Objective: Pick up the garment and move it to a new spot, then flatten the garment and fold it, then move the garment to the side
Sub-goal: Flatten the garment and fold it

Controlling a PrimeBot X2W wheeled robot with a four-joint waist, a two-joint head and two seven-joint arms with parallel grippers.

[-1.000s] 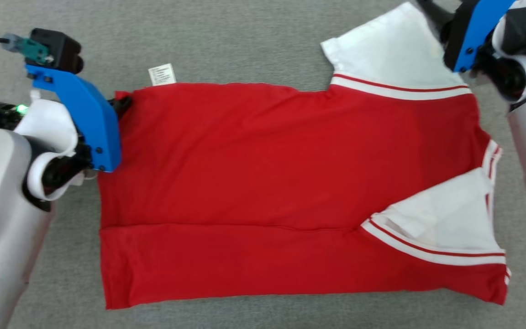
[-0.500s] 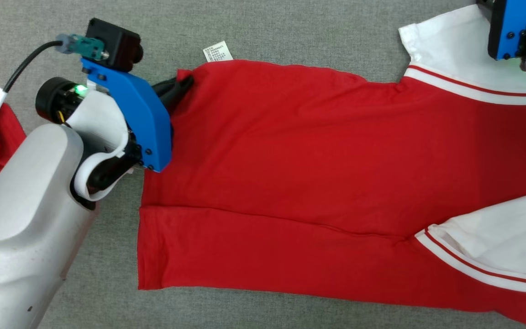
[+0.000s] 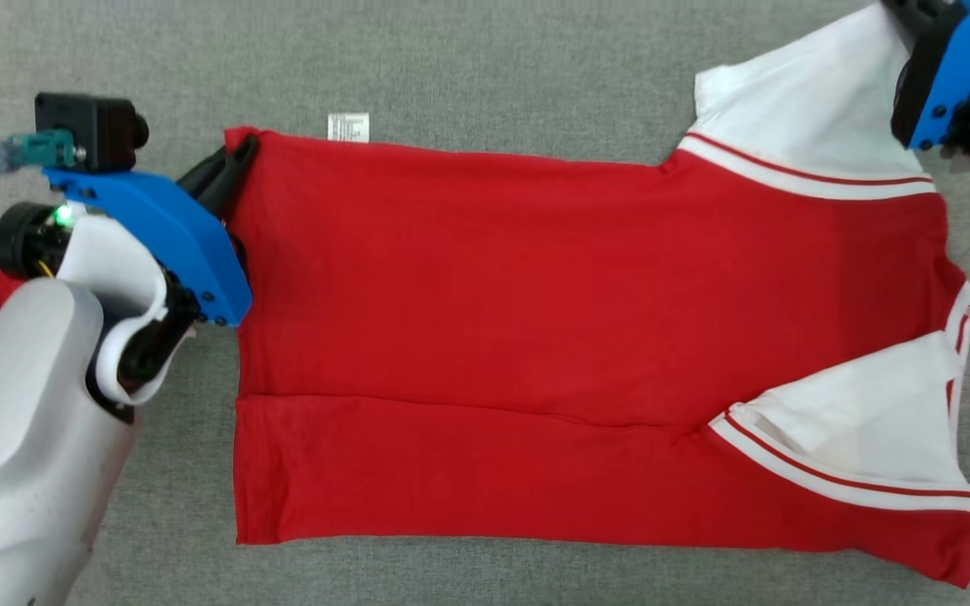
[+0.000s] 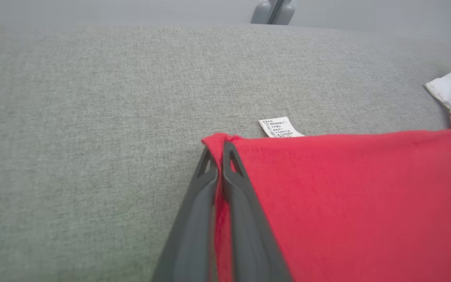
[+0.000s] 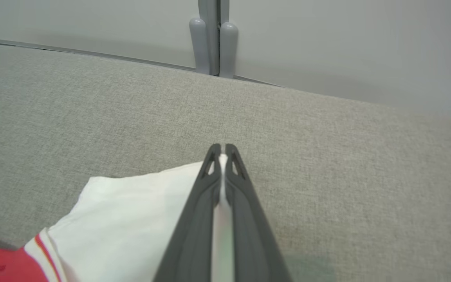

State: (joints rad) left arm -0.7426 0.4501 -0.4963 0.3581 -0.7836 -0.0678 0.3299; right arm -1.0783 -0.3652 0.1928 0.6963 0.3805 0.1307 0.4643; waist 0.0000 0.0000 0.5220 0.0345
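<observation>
The shirt [image 3: 552, 320] lies flat on the mat [image 3: 485, 67], the left gripper [image 4: 219, 148] clamped on its corner [image 4: 214, 138] just beside the label [image 3: 348, 127], the right gripper [image 5: 220, 150] clamped on the sleeve [image 3: 796, 109] well away from the label — thin bites, so an uneven pull may slip one free.

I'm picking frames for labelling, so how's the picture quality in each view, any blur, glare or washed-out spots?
Head view: evenly lit and sharp, the red T-shirt casts hardly any shadow. Left wrist view: the care label is fairly crisp, the left hand softens toward the bottom edge. Right wrist view: the white sleeve is washed out, nearly featureless; the right hand blurs low down too.
</observation>
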